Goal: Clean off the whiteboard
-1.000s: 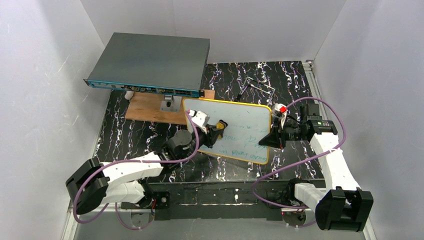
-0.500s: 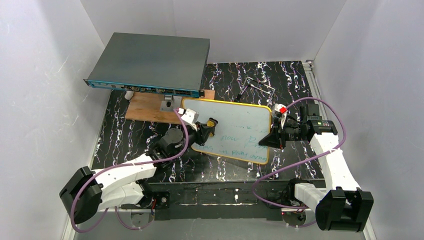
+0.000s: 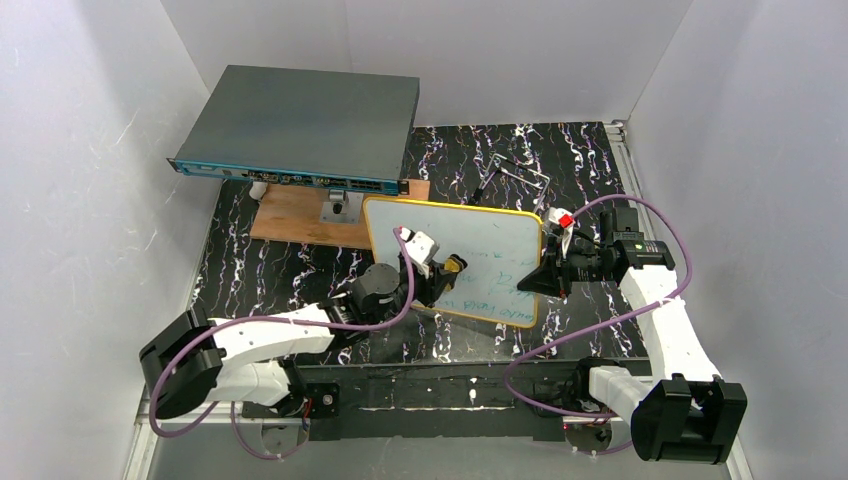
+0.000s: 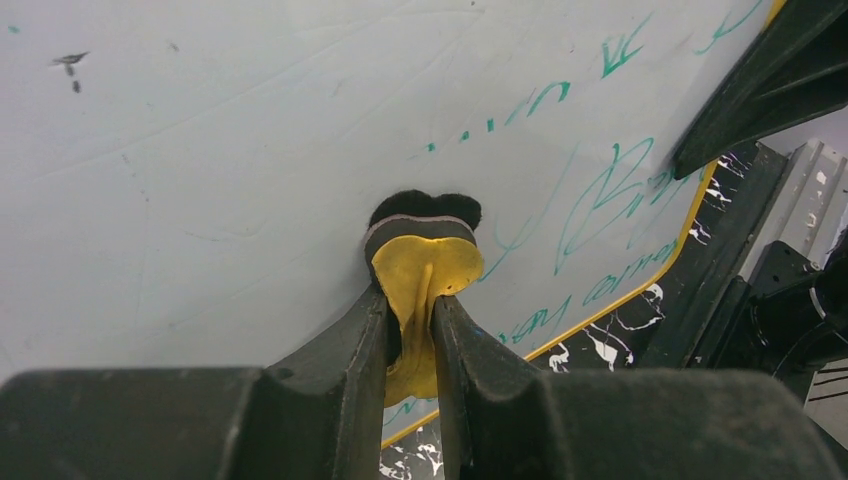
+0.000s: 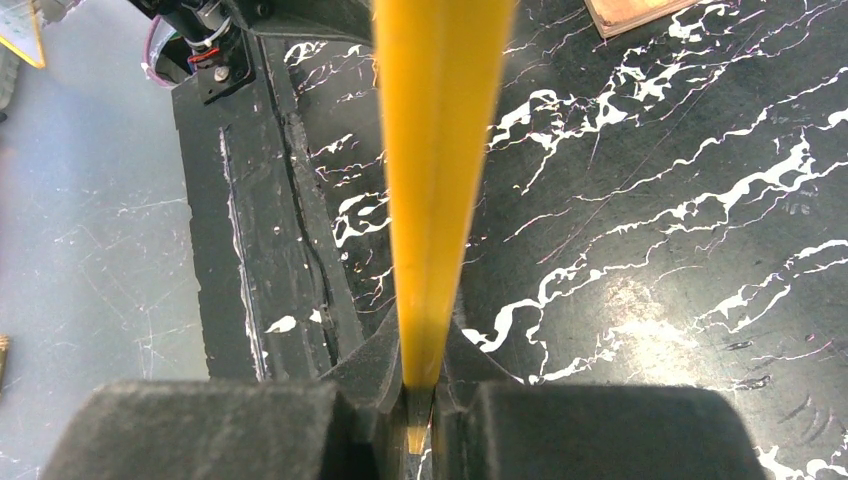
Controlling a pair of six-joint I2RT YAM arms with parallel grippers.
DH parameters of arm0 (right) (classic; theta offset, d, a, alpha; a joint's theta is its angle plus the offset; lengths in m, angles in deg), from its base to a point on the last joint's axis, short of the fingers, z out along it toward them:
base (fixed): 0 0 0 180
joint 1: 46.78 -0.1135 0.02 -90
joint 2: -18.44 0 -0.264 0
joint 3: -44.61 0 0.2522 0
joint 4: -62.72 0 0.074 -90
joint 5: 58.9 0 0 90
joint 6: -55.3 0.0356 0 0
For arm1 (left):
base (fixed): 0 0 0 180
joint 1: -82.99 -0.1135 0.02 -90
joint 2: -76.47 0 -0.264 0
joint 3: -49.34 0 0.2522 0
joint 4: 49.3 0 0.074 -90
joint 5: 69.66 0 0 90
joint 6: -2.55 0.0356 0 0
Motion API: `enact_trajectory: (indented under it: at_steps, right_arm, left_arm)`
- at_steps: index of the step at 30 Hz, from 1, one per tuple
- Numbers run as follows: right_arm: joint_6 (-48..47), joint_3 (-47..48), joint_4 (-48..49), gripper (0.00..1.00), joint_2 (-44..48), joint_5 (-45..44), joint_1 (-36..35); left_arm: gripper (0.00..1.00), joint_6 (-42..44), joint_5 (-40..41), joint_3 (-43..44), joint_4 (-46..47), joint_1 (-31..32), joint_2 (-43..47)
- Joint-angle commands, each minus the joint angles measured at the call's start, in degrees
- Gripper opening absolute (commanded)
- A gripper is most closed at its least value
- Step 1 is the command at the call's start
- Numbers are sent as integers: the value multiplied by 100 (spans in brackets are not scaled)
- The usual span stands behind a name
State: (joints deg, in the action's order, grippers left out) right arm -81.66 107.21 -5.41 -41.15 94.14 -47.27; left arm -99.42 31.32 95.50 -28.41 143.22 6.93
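Observation:
The whiteboard [image 3: 480, 250], white with a yellow-orange frame, is held tilted above the table. Its upper and left parts are wiped; green handwriting stays at the lower right [image 4: 600, 200]. My right gripper [image 3: 540, 278] is shut on the board's right edge, seen edge-on as a yellow strip [image 5: 435, 180] in the right wrist view. My left gripper [image 3: 445, 272] is shut on a yellow eraser [image 4: 425, 275] whose black felt pad [image 4: 425, 207] presses on the board's face near its lower middle.
A dark-grey flat box [image 3: 300, 130] rests at the back left over a brown wooden board [image 3: 300, 215]. A metal wire bracket [image 3: 520, 170] lies behind the whiteboard. White walls close in on both sides. The black marbled table [image 3: 260, 270] surrounds the arms.
My left gripper swept the eraser left toward the board's left edge, then back right and lower to the lower middle. The right gripper and the board have held still.

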Motion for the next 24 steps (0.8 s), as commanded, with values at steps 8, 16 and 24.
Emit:
enact_trajectory:
  at_steps: [8, 16, 24]
  right_arm:
    - [-279, -129, -403, 1, 97, -363, -140]
    - [-279, -138, -398, 1, 102, -372, -143]
    - [-276, -147, -382, 1, 110, -385, -137]
  left_arm:
    - [0, -651, 380, -703, 66, -656, 888]
    - [0, -992, 49, -911, 40, -1000, 1195]
    - [0, -631, -72, -430, -18, -522, 680]
